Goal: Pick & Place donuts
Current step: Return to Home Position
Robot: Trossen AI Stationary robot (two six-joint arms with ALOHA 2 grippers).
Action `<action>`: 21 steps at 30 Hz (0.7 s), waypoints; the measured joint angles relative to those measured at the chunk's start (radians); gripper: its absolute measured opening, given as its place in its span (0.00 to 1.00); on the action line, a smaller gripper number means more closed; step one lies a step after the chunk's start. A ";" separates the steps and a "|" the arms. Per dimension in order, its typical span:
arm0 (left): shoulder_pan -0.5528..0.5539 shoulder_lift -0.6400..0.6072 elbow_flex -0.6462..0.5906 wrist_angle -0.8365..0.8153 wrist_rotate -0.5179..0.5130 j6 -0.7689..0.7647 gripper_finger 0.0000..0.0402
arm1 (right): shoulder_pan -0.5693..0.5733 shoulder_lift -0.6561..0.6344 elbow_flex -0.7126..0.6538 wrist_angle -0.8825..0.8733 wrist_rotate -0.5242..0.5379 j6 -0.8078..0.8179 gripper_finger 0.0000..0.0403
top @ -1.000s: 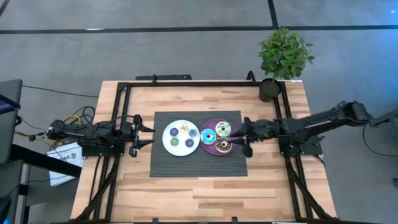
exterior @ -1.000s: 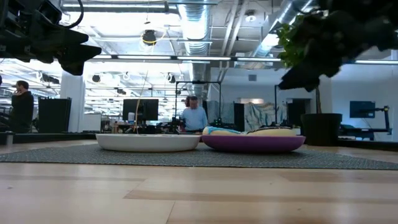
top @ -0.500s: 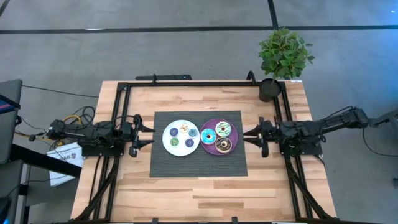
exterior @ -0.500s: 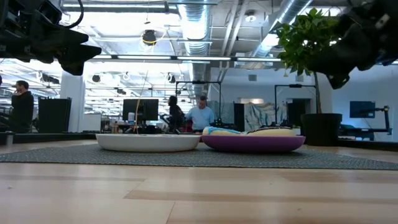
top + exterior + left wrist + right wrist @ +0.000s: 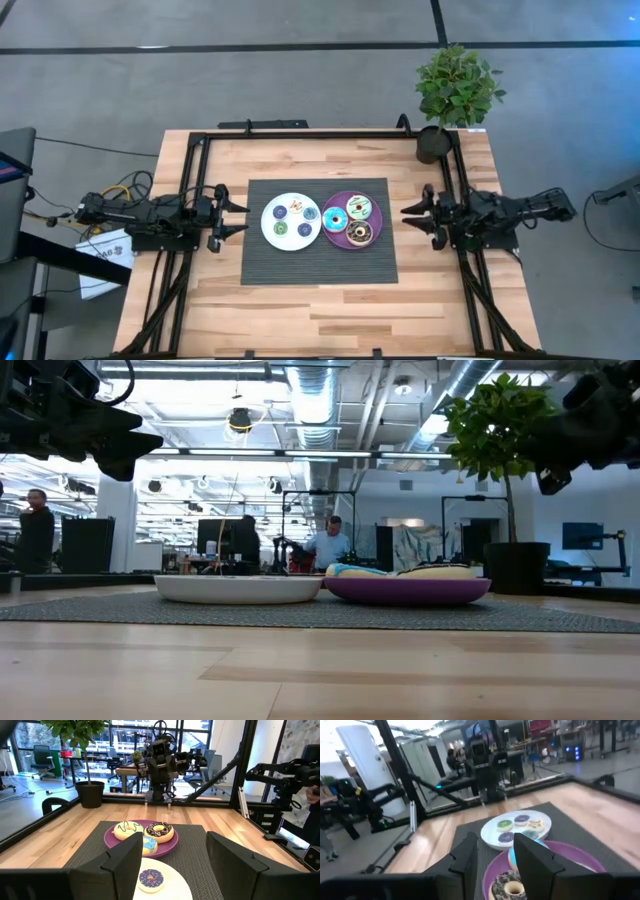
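Right pincer (image 5: 408, 219) backed away from purple plate (image 5: 338, 242), spread, empty. Donuts (image 5: 359, 208) all plated ahead of it. Left pincer (image 5: 245, 218) parked, spread too. Job looks done.

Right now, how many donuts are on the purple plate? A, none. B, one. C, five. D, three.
D: the purple plate holds just a blue donut, a pale donut and a brown donut.
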 joint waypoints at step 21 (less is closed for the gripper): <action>0.000 0.000 0.000 0.000 0.000 0.000 0.53 | -0.165 0.003 -0.021 0.036 -0.098 -0.087 0.20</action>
